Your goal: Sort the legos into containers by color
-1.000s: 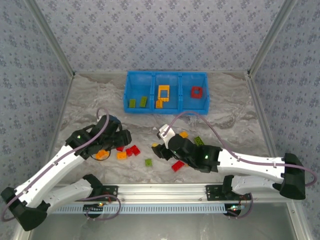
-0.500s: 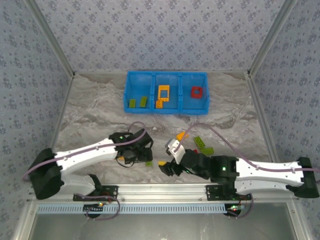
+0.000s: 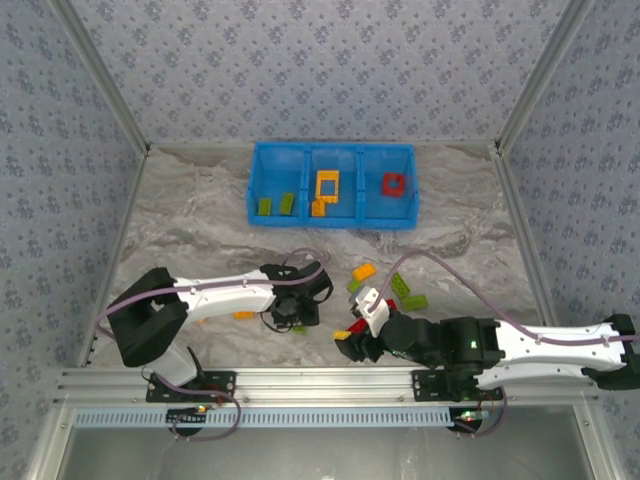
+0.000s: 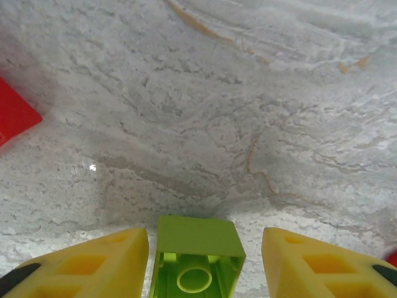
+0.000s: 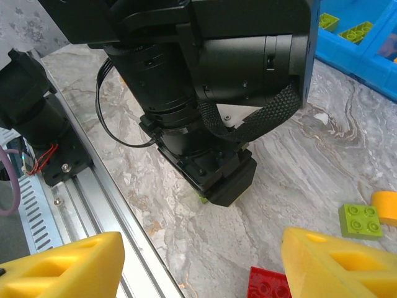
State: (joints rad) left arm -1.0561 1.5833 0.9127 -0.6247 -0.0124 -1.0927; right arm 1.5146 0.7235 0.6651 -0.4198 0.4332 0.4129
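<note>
- The blue tray (image 3: pixel 350 222) sits at the upper centre of the top view, on the marbled table (image 3: pixel 190 220).
- Its left compartment holds two green bricks (image 3: pixel 276 205). The middle one holds a yellow frame (image 3: pixel 327 184) with an orange brick (image 3: pixel 319 207) just below it. The right one holds a red frame (image 3: pixel 396 184).
- The left gripper (image 3: pixel 297 312) is low over the table at lower centre, well below the tray.
- In the left wrist view its yellow fingers (image 4: pixel 80 264) straddle a lime green brick (image 4: pixel 198 261) lying studs-down at the bottom centre.
- The finger on the left of that frame is just beside the brick. The one on the right stands clearly apart from it, so the jaws are not clamped.
- A red brick (image 4: pixel 12 118) pokes in at the left edge of that view.
- The right gripper (image 3: pixel 358 340) lies just right of the left one, near the bottom rail (image 3: pixel 320 380).
- In the right wrist view its fingers (image 5: pixel 62 267) are spread wide with a red brick in view between them, and they grasp nothing.
- Loose bricks lie to the right of the left gripper in the top view: an orange one (image 3: pixel 364 271), green ones (image 3: pixel 400 283) and a red one (image 3: pixel 392 302).
- Another orange piece (image 3: pixel 243 315) lies beside the left arm.
</note>
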